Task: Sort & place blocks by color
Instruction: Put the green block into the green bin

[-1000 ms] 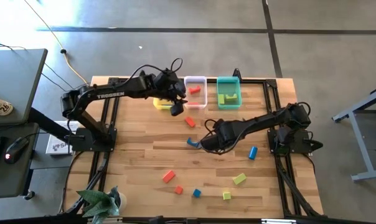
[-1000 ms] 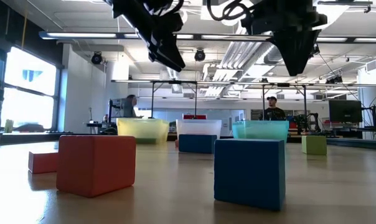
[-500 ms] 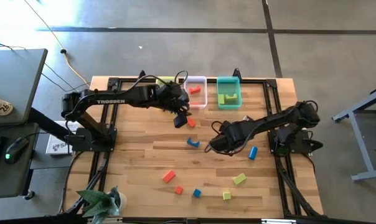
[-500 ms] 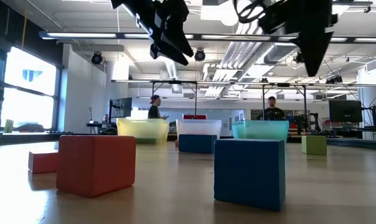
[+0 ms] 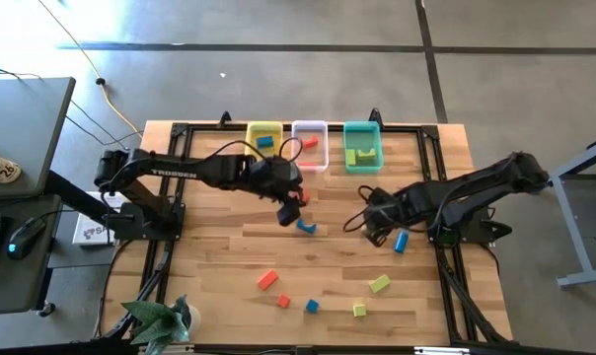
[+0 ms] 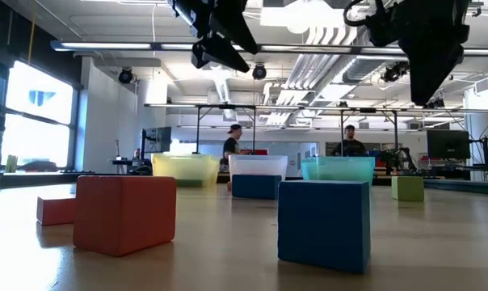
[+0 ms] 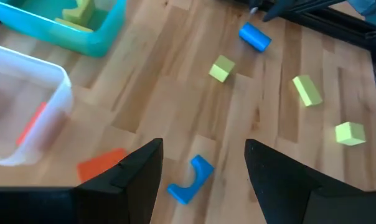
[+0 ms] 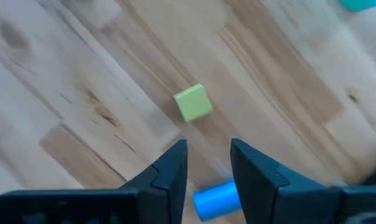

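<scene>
The left gripper (image 5: 290, 209) has swung from the trays out over the blue arch (image 5: 305, 227), fingers apart and empty; the right gripper (image 5: 374, 219) has pulled back toward the blue cylinder (image 5: 401, 241), jaws parted. Sorting is partly done: a few blocks are lying in the yellow tray (image 5: 263, 129), clear tray (image 5: 310, 126) and teal tray (image 5: 362, 126), while about eight are waiting on the table (image 5: 209, 247).

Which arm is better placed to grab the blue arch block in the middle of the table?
Left. The left gripper hangs open right beside the blue arch, which shows between its fingers in the wrist view. The right gripper sits nearer the blue cylinder.
</scene>
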